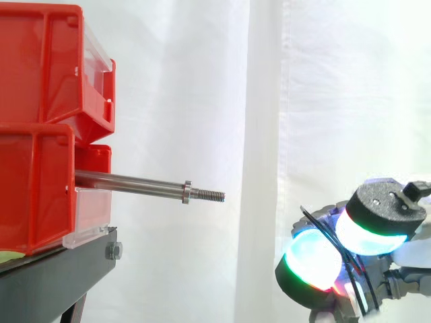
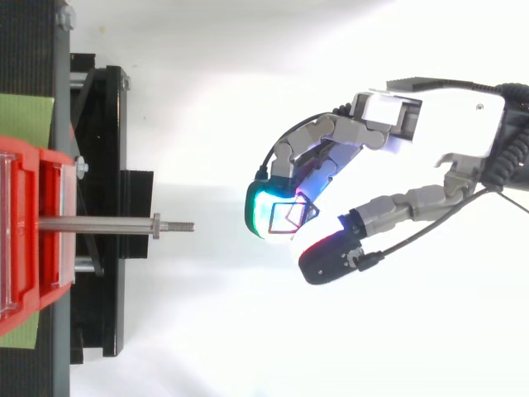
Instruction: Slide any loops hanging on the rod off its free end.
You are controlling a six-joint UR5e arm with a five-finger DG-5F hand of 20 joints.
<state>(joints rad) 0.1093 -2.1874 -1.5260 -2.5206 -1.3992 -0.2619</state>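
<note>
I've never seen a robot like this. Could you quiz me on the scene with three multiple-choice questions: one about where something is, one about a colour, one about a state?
1. Where is the hand relative to the rod?
A) gripping its middle
B) out beyond its free end, apart from it
C) lying flat on top of it

2. What colour are the bins the rod sticks out of?
A) red
B) blue
C) yellow

3. What hangs on the rod?
A) two loops
B) a towel
C) nothing

Answers:
1 B: a clear gap separates the hand from the threaded tip.
2 A: both stacked bins are red.
3 C: the shaft is bare.
</note>
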